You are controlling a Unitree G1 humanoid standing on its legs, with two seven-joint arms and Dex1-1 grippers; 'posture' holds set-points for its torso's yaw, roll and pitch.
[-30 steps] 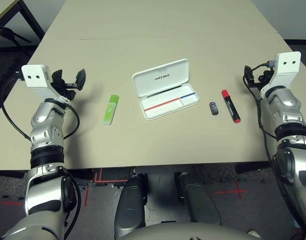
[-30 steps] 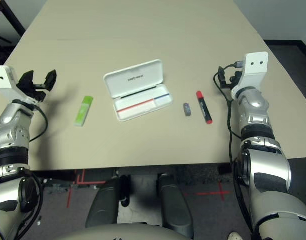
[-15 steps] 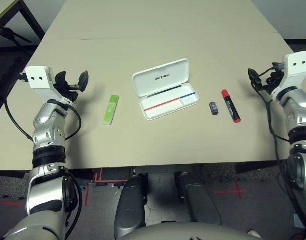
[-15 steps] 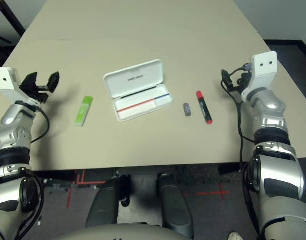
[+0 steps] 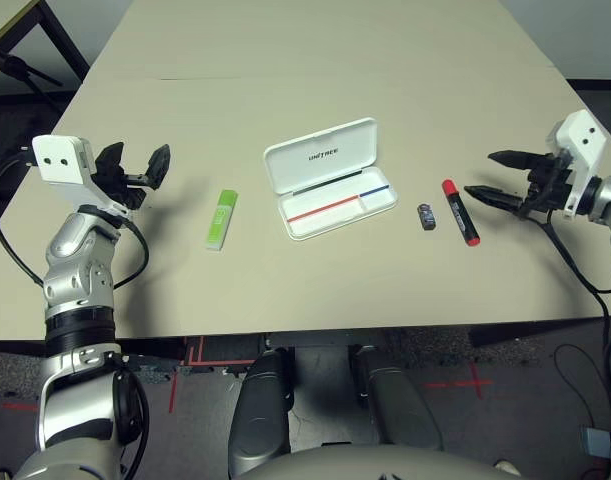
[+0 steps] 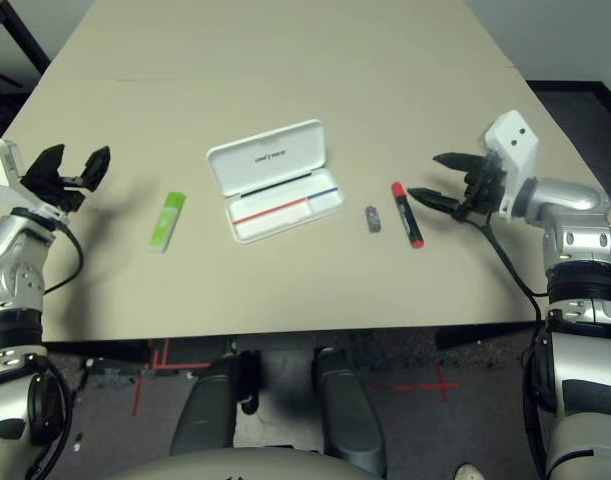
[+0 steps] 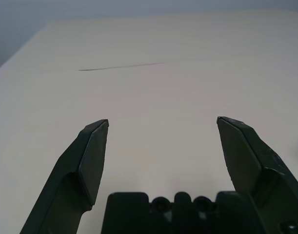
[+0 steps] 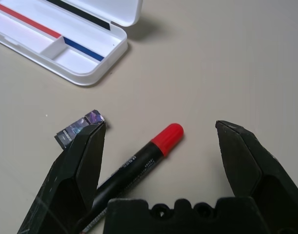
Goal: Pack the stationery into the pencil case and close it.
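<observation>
Right tool (image 5: 493, 178) swung toward red-capped marker (image 5: 461, 212)

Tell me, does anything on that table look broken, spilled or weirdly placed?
Nothing stands out. The pencil case lies open and intact, set at an angle on the table. The green stick, the small dark block and the marker lie flat beside it, not yet packed.
</observation>
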